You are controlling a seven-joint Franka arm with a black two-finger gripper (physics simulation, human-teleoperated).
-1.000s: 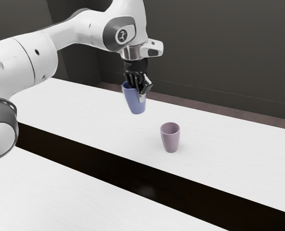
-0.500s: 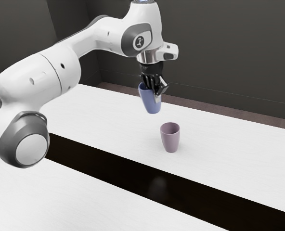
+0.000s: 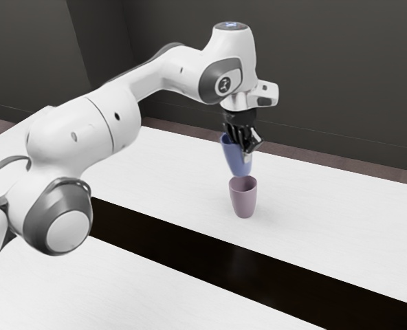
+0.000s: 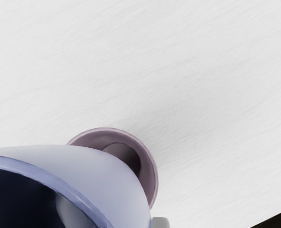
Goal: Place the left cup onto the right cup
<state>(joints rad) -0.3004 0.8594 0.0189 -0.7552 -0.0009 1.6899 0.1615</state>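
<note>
My gripper (image 3: 243,143) is shut on the rim of a blue cup (image 3: 235,159), which hangs in the air, tilted. Its base is just above the rim of a mauve cup (image 3: 243,196) that stands upright on the white table (image 3: 341,206). In the wrist view the blue cup (image 4: 83,185) looms large and near, covering part of the mauve cup (image 4: 131,152), whose open mouth shows just beyond it.
A wide dark gap (image 3: 210,251) runs across between the far white table and a nearer white surface (image 3: 86,289). A dark wall (image 3: 341,69) stands behind the table.
My arm has carried the blue cup toward the exterior view's right and slightly down, from well apart from the mauve cup to just above its rim.
</note>
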